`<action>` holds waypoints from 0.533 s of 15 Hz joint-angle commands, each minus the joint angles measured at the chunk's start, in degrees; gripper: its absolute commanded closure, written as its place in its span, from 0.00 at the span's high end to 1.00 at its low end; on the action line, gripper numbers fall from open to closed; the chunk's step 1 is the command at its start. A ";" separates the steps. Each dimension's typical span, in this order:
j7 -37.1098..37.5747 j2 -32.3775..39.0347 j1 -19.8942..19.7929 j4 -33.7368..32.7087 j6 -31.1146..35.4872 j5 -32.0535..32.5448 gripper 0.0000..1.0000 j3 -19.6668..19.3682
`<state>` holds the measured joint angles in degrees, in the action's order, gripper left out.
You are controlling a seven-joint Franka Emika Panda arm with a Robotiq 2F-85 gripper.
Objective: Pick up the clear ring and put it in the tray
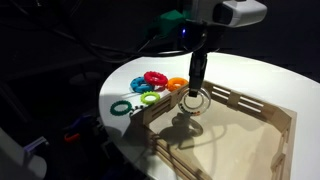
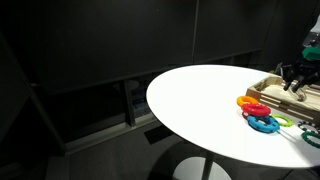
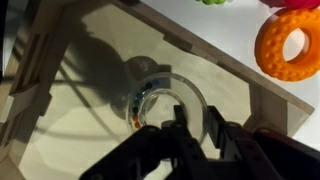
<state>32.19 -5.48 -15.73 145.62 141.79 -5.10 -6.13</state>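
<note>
Pincer (image 3: 195, 125), one clear ring (image 3: 190, 92), one tray (image 3: 80, 120)

Up close, the arm's last link is a smooth, rounded housing (image 1: 232, 10), pale grey-white with a soft gloss. Beside it a small light (image 1: 183, 32) glows vivid blue against black casing. The gripper (image 1: 195, 97) itself is a slim black column, matte all over, narrowing to two thin tips. In the wrist view its fingers (image 3: 180, 130) are blocky black links with hard edges and a faint sheen on top. Thick dark cables (image 1: 150, 38) loop behind the housing. In an exterior view the gripper (image 2: 291, 74) is just a dark, jointed silhouette.
</note>
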 commanded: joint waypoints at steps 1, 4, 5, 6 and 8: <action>1.97 2.15 1.28 -2.06 -0.96 1.82 0.42 -0.87; 1.06 2.55 2.11 -2.20 -1.64 1.23 0.68 -0.95; 0.58 2.29 2.44 -2.15 -1.92 0.89 0.75 -0.96; -0.66 1.58 2.85 -2.01 -2.72 0.11 0.83 -0.97; -2.30 -0.34 3.61 -1.70 -4.68 0.19 0.98 -0.84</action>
<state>32.08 -3.51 -13.53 144.81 141.03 -4.62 -6.24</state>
